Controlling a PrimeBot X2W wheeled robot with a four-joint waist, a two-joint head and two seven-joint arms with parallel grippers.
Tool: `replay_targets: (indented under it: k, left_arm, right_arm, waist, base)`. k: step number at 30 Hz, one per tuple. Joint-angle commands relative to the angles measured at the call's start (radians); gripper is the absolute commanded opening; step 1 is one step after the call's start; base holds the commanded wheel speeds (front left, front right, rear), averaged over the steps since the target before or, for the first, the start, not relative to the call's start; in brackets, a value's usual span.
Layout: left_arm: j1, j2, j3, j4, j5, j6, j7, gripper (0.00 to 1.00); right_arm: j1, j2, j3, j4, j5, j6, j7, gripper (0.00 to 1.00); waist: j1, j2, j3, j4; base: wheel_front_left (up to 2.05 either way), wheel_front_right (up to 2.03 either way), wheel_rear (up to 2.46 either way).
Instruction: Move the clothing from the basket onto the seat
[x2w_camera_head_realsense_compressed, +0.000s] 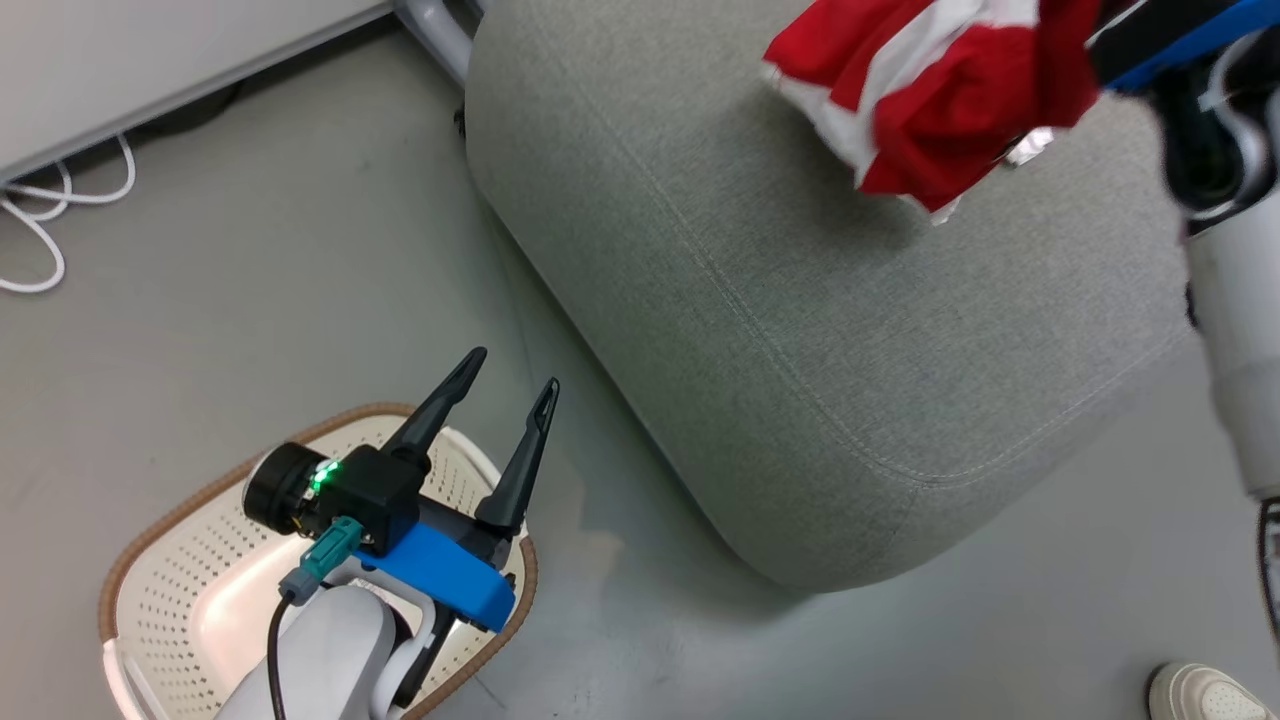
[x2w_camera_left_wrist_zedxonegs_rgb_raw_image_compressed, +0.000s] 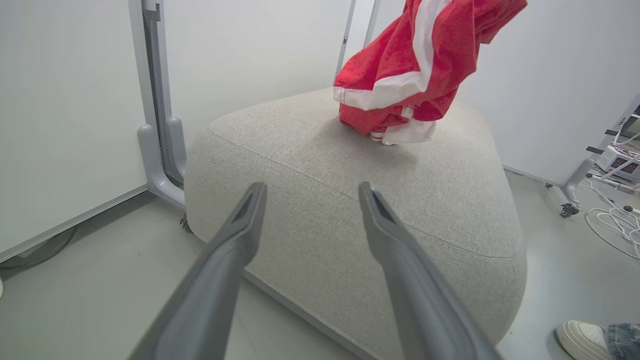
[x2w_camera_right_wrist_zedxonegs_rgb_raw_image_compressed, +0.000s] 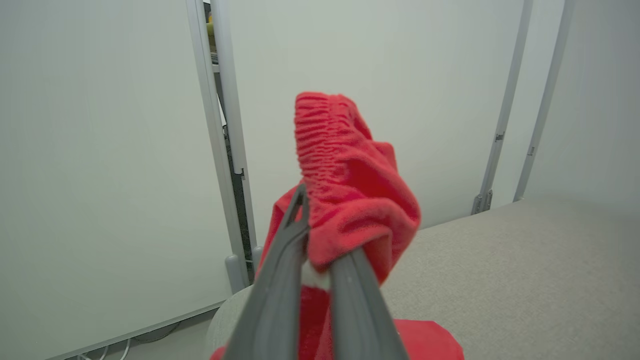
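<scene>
Red shorts with white bands, the clothing (x2w_camera_head_realsense_compressed: 950, 90) (x2w_camera_left_wrist_zedxonegs_rgb_raw_image_compressed: 400, 65) (x2w_camera_right_wrist_zedxonegs_rgb_raw_image_compressed: 350, 200), hang bunched from my right gripper (x2w_camera_right_wrist_zedxonegs_rgb_raw_image_compressed: 322, 225), which is shut on their waistband. Their lower end touches the top of the grey seat (x2w_camera_head_realsense_compressed: 800, 320) (x2w_camera_left_wrist_zedxonegs_rgb_raw_image_compressed: 350, 210) (x2w_camera_right_wrist_zedxonegs_rgb_raw_image_compressed: 525, 270) near its far side. The cream basket (x2w_camera_head_realsense_compressed: 180, 510) with a brown rim stands on the floor at the lower left of the head view. My left gripper (x2w_camera_head_realsense_compressed: 512, 370) (x2w_camera_left_wrist_zedxonegs_rgb_raw_image_compressed: 311, 187) hovers above the basket, open and holding nothing, its fingers pointing toward the seat. My left arm hides part of the basket's inside.
White cables (x2w_camera_head_realsense_compressed: 40, 230) lie on the floor at the far left by a white wall panel. A grey frame leg (x2w_camera_left_wrist_zedxonegs_rgb_raw_image_compressed: 160, 150) stands behind the seat. A person's white shoe (x2w_camera_head_realsense_compressed: 1200, 695) (x2w_camera_left_wrist_zedxonegs_rgb_raw_image_compressed: 585, 337) is on the floor at the right. More cables and a device (x2w_camera_left_wrist_zedxonegs_rgb_raw_image_compressed: 620, 160) lie beyond.
</scene>
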Motion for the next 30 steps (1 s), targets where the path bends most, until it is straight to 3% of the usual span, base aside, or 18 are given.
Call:
replay_targets:
  k: [1,7,11,15,30]
  left_arm:
    - [-0.032,0.019,-0.008,-0.011,0.011,-0.001,-0.003,1.0]
    - [-0.097,0.066,-0.021,-0.058,0.031,-0.001,0.001,1.0]
    - [-0.14,0.083,-0.028,-0.102,0.045,-0.001,0.016,1.0]
    - [-0.179,0.098,-0.046,-0.138,0.063,-0.001,0.036,1.0]
    - [-0.215,0.114,-0.062,-0.175,0.068,0.008,0.049,1.0]
  right_arm:
    - [-0.053,-0.044,-0.042,0.002,-0.009,0.0,-0.005,0.0]
    - [-0.127,-0.16,-0.188,0.005,-0.035,0.0,-0.039,0.0]
    - [-0.105,-0.196,-0.274,0.05,-0.042,0.0,-0.066,0.0]
    - [-0.076,-0.179,-0.321,0.121,-0.046,0.0,-0.096,0.0]
    - [-0.065,-0.137,-0.321,0.297,-0.06,0.0,-0.155,0.0]
  waist:
    - [-0.0001,0.0,0.084,0.048]
    - [-0.0001,0.0,0.208,0.102]
    - [-0.0001,0.0,0.281,0.135]
    - [-0.0001,0.0,0.334,0.159]
    - [-0.0001,0.0,0.4,0.188]
  base:
    - [0.0,0.0,0.0]
    - [0.0,0.0,0.0]
    - [0.0,0.0,0.0]
    - [0.0,0.0,0.0]
    - [0.0,0.0,0.0]
